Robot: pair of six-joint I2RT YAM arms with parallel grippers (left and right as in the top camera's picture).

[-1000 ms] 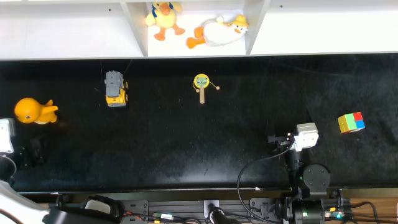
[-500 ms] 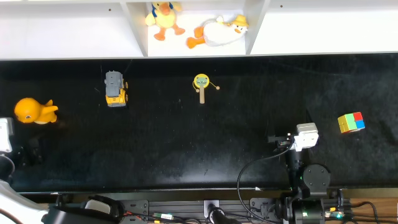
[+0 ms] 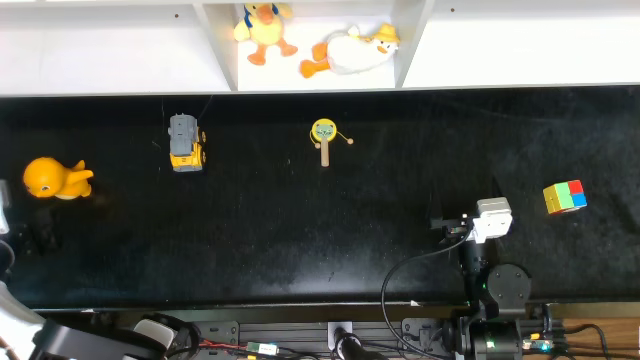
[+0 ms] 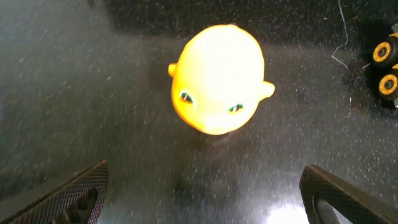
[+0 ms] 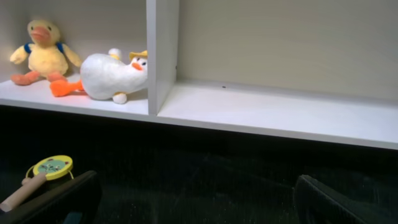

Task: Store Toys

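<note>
Black worktop (image 3: 300, 230) ran the full width. White shelf unit (image 3: 110, 60) stood along its far edge. The middle compartment held a white plush goose (image 3: 348, 50) lying on its side and a yellow plush duck (image 3: 263, 30) beside it. Both read as stored.

Your left tool (image 4: 205, 199) hung over the worktop's left end, fingers spread wide, nothing between them. Your right tool (image 5: 199, 202) hung toward the right end, facing the shelf, also spread wide and holding nothing.

The glossy orange rubber duck (image 4: 219, 79) stood upright on the worktop just ahead of your left fingers, facing the wrist camera and well apart from the shelf. Judged step: picking up that duck.

To do it well, you needed the duck centred between the fingers, not ahead of them, before closing. The body looked smooth and rounded, so a pinch high on the head would likely have slipped off. A low grip across the widest part was the safer choice. The toy probably gives, so a gentle close was called for.

The grey-and-yellow toy truck (image 3: 185, 142) stood near the duck, toward the middle of the worktop. You had to keep the approach on the duck's own line and clear of it.

The multicoloured cube (image 3: 564, 197) lay to the right of your right tool. The small green rattle drum on a wooden stick (image 3: 324, 138) lay mid-worktop, near the shelf. Neither was yet stored.
</note>
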